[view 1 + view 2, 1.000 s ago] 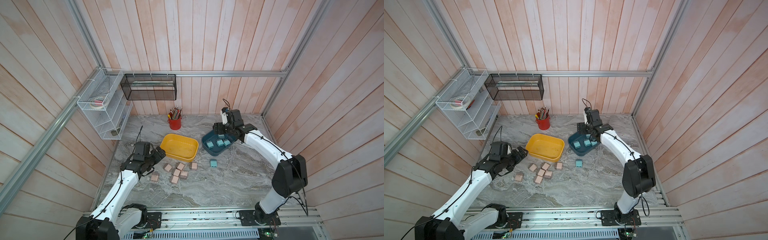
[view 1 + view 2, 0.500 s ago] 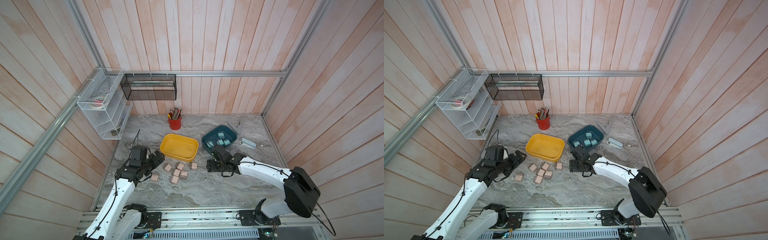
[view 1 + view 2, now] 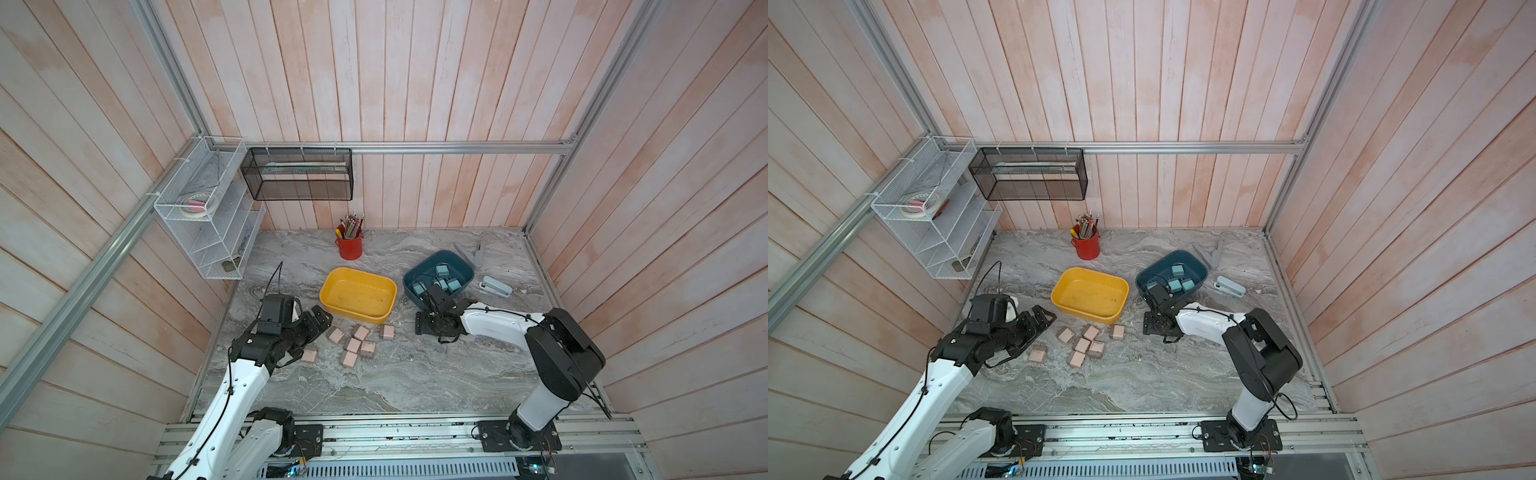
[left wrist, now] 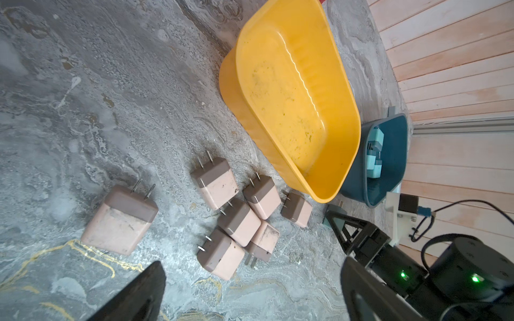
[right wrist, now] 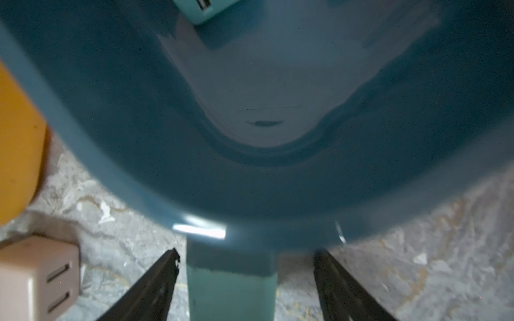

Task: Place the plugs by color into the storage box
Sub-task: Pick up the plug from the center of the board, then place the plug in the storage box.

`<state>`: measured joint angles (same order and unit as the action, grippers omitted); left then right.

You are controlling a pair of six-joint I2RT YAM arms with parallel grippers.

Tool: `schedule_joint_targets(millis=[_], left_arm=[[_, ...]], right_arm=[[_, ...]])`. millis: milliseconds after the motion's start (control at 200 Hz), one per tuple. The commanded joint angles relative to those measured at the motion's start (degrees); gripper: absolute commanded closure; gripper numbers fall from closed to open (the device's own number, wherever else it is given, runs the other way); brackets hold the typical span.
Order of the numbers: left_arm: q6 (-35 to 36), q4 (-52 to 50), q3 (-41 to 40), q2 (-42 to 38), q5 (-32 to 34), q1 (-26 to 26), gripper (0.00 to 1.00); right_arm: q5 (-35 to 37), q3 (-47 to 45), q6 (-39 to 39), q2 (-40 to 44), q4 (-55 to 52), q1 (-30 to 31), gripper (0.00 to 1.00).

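One blue plug [image 5: 230, 289] seen on table near yellow tub [image 3: 357, 296], on side of blue tub [image 3: 446, 253]. Right gripper [image 5: 246, 255] set around it, jaws apart, not yet pressed on. Plug judged light, hard, smooth; best pinched on flat sides, away from prongs. Left gripper [image 4: 253, 264] spread wide above pink plugs [image 3: 352, 344], laid on table near yellow tub. Nothing held in yellow tub; few blue plugs [image 3: 453, 285] kept in blue tub.
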<state>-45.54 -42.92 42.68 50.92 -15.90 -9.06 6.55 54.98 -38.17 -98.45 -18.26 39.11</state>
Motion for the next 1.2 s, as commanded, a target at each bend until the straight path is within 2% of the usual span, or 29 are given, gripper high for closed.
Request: schedule_joint_targets(millis=[0,55,125,335,425,560,725,1015,1105,1190], left_arm=[[1.9,-2.6,2.2,0.0,-0.2,0.1,0.00],[2.1,-3.0,2.5,0.1,-0.4,0.1,0.00],[1.9,-3.2,2.9,0.1,-0.5,0.1,0.00],[0.7,-1.8,3.2,0.2,-0.5,0.1,0.00],[-0.4,0.1,2.4,0.9,-1.8,0.1,0.00],[-3.2,3.6,2.1,1.8,-3.3,0.1,0.00],[-4.0,5.7,2.4,3.2,-2.9,0.1,0.00],[-4.5,7.5,1.5,3.4,-2.4,0.3,0.00],[-4.8,7.8,1.9,3.6,-2.6,0.3,0.00],[-4.6,7.6,3.0,4.3,-2.5,0.4,0.00]], right_arm=[[-1.5,1.4,0.8,-4.0,0.8,0.0,0.31],[-2.0,2.3,1.1,-5.6,-0.1,0.1,0.42],[-1.7,3.2,1.5,-6.5,-1.6,0.8,0.49],[0.0,1.4,0.4,-2.9,-4.6,3.2,0.61],[-0.3,2.8,0.7,-1.4,-7.0,3.8,0.62],[2.0,11.3,2.9,1.9,-14.5,4.5,0.64],[2.3,22.4,9.0,1.7,-20.7,0.3,0.64],[-3.5,37.0,20.7,-9.0,-20.9,-15.2,0.64],[-4.3,40.7,22.6,-12.9,-22.2,-16.4,0.64],[-5.4,40.3,23.4,-14.7,-21.2,-16.5,0.64]])
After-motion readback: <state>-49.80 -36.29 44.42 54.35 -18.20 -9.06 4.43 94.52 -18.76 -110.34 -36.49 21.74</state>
